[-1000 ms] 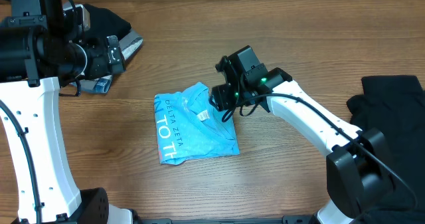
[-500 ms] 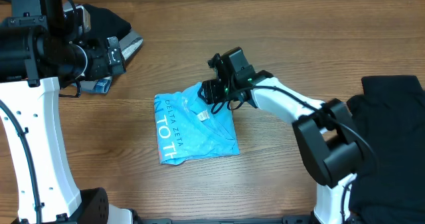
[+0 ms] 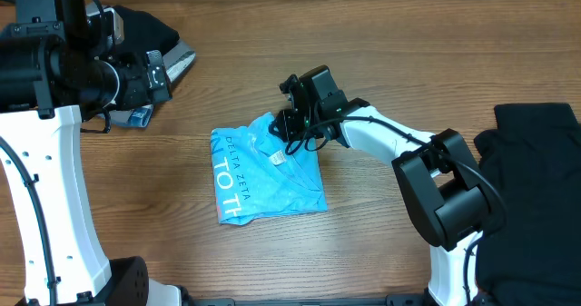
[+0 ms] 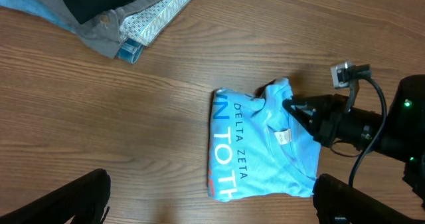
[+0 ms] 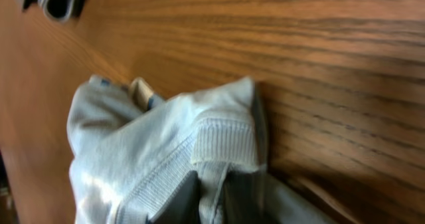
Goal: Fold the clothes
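A light sky-blue T-shirt (image 3: 263,174) lies folded into a rough rectangle on the wooden table, white lettering along its left edge; it also shows in the left wrist view (image 4: 265,144). My right gripper (image 3: 289,129) is at the shirt's upper right corner, shut on the ribbed collar fabric (image 5: 222,144), which its fingers pinch close in the right wrist view. My left gripper (image 4: 212,204) is open and empty, held high above the table left of the shirt, its two dark fingers wide apart.
A pile of folded clothes (image 3: 150,43), dark on top with grey and blue beneath, lies at the back left and shows in the left wrist view (image 4: 126,11). A black garment (image 3: 536,188) lies at the right edge.
My right gripper has moved left onto the shirt's upper right corner and closed on the collar there. The left arm has not moved.
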